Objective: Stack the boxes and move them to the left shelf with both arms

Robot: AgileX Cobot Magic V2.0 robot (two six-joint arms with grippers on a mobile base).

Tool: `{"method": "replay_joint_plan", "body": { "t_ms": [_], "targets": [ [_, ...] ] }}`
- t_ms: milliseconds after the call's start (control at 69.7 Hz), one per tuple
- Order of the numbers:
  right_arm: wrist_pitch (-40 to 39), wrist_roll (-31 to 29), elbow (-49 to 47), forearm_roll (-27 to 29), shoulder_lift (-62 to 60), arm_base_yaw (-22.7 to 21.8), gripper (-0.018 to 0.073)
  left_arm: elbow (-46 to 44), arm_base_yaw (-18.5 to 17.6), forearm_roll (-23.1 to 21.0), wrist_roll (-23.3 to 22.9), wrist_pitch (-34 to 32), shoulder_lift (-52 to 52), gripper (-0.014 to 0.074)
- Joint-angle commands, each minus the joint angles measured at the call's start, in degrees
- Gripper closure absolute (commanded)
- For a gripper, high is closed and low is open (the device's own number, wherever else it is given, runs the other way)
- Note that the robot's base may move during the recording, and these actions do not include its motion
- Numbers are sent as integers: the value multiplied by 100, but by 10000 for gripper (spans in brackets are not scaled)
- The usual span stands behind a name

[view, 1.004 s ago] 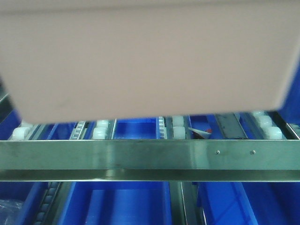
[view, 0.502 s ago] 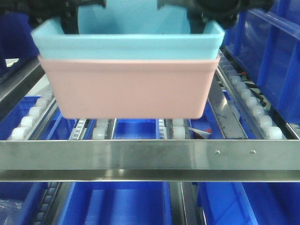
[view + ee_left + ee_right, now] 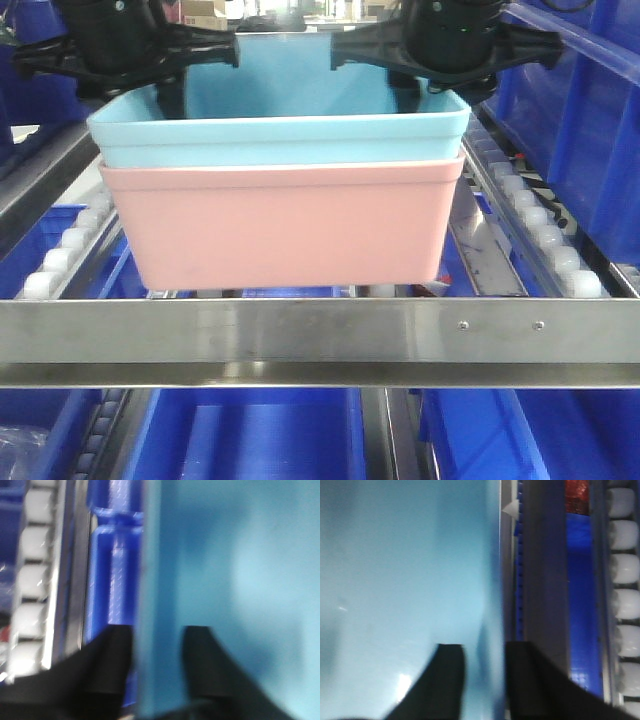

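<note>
The blue box (image 3: 280, 135) is sitting nested in the pink box (image 3: 285, 225), both lying inside the left shelf (image 3: 320, 335) behind its steel rail. The left gripper (image 3: 157, 645) and right gripper (image 3: 482, 665) are each clamping a blue side wall.

The nested boxes (image 3: 285, 215) fill the middle of the left shelf (image 3: 320, 340). At three and nine o'clock only narrow strips of white rollers (image 3: 545, 240) stay free, hemmed in by dark blue bins (image 3: 590, 130). The steel front rail blocks six o'clock.
</note>
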Motion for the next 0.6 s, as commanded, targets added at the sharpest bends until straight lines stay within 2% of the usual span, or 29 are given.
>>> {"method": "replay_joint_plan", "body": {
  "t_ms": [0,100,244,301,402,445,531,545,588],
  "targets": [
    [-567,-72,-328,-150,-402,44,1,-292,-39,141,-39,-596,-345,175],
    [-489,-72,-488,-150,-505,44,-21,-476,-39,141,-39,-546,-358,105],
    [-324,-72,-766,-150,-794,50,20,-829,-51,102,-39,-269,-482,136],
    [-331,-72,-777,-150,-956,50,73,-996,-51,86,-39,-12,-591,199],
    [-305,-72,-777,-150,-1190,50,280,-1208,-51,187,-39,397,-733,376],
    [-305,-72,-777,-150,-1224,50,379,-1220,-51,256,-39,367,-774,452],
    [-324,-72,-770,-150,-1236,50,522,-1220,-39,292,-39,254,-776,599],
    [-331,-72,-770,-150,-1236,50,517,-1220,-39,292,-39,266,-776,620],
    [-368,-72,-770,-155,-1209,50,500,-1220,-39,292,-51,221,-751,604]
  ]
}}
